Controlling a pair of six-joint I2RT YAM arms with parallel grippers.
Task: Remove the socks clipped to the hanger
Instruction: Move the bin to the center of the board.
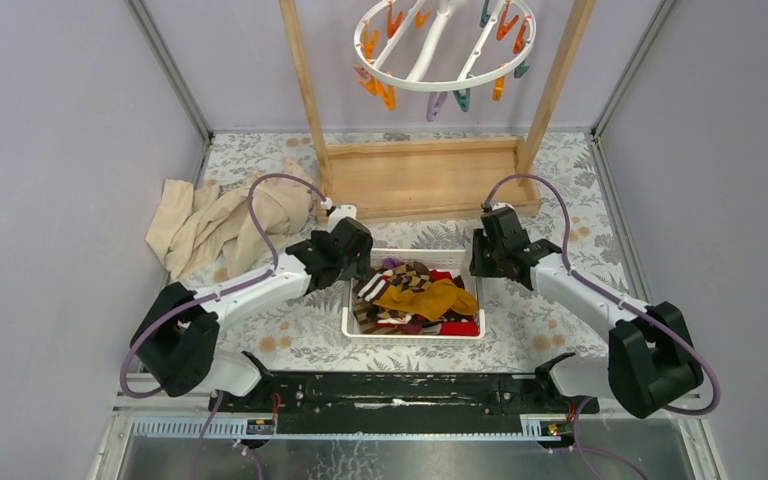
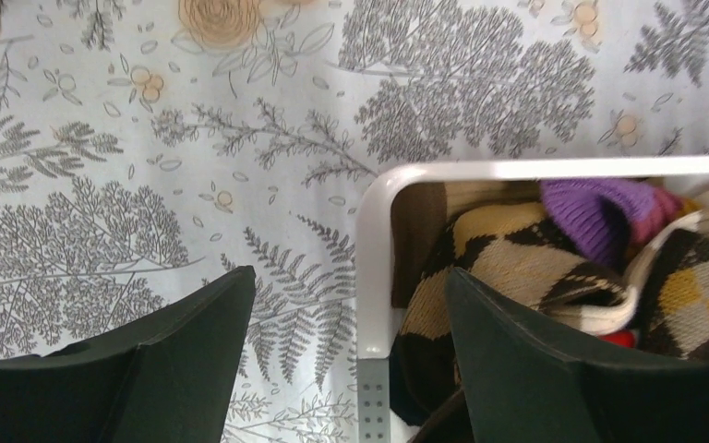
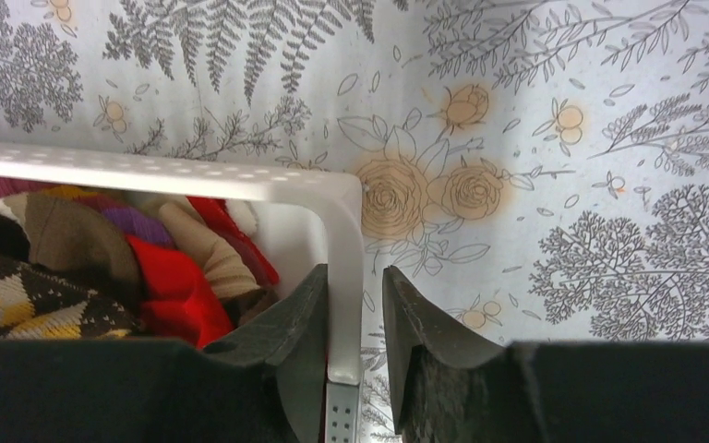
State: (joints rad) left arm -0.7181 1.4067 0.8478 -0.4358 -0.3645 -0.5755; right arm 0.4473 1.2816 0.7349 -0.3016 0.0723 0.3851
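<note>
We find the hanger, beyond both claws, stripped; the socks lie in the bin between them; left claw gapes wide, right claw narrowly apart astride the bin wall; removal appears complete

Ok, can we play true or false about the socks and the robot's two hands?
1. The socks lie piled in the white basket. True.
2. A red sock hangs from the hanger. False: none of its clips in view holds a sock.
3. The left gripper is open, with one finger on each side of the basket's wall. True.
4. The right gripper is lifting a red sock. False: its fingers stand either side of the basket's right wall and it holds no sock.
5. The beige cloth is inside the basket. False: it lies crumpled on the table, to the left of the basket.
</note>
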